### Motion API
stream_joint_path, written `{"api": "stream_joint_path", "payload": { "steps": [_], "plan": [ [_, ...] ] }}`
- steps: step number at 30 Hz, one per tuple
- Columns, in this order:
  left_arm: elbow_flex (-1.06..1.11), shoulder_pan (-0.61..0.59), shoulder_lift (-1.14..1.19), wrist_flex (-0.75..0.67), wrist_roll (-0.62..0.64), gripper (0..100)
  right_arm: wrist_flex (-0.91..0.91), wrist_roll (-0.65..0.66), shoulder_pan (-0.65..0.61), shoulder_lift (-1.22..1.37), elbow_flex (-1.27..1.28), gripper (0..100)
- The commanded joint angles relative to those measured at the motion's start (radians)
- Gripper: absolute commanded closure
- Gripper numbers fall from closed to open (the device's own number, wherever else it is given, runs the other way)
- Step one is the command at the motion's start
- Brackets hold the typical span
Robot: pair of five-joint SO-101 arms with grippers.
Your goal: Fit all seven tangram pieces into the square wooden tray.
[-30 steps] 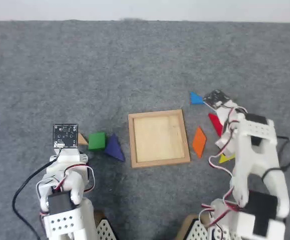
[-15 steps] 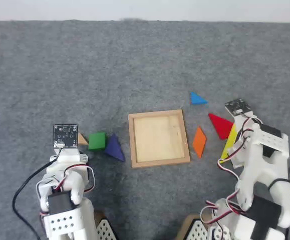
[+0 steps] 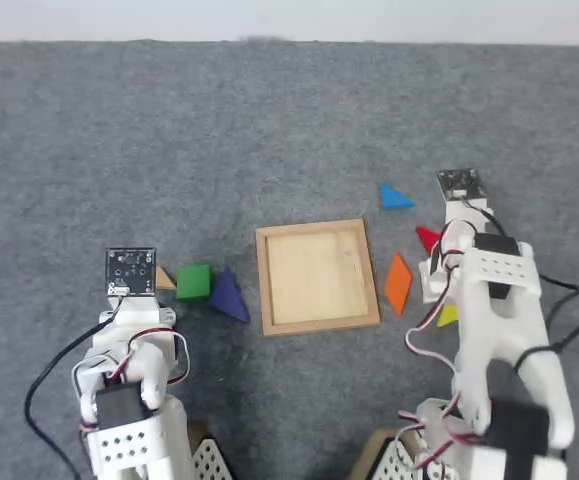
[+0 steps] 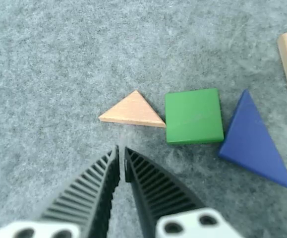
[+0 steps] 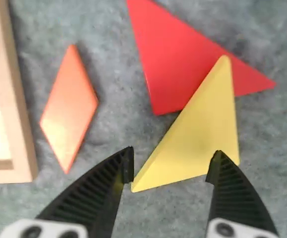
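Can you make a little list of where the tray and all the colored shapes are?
Tray: wooden tray, middle of the mat, nothing in it
Left of tray: tan triangle, green square, dark blue triangle, in a row
Right of tray: orange diamond, red triangle, yellow triangle, light blue triangle
Left jaws: shut, by the tan triangle
Right jaws: open, one on each side of the yellow triangle
Pieces outside tray: seven
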Motion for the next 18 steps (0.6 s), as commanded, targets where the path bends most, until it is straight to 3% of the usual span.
{"api": "stream_joint_path", "payload": {
  "steps": [1, 13, 18],
  "plan": [
    [-0.010, -0.005, -0.012, 0.003, 0.011, 98, -0.045, -0.043, 0.059, 0.093, -0.063, 73.8],
    [-0.010, -0.005, -0.012, 0.003, 0.011, 98, -0.056, -0.048, 0.116, 0.295, -0.192, 74.5],
    [-0.010, -0.005, -0.012, 0.003, 0.011, 98, -0.056, -0.049, 0.143, 0.300, -0.196, 88.9]
  ]
}}
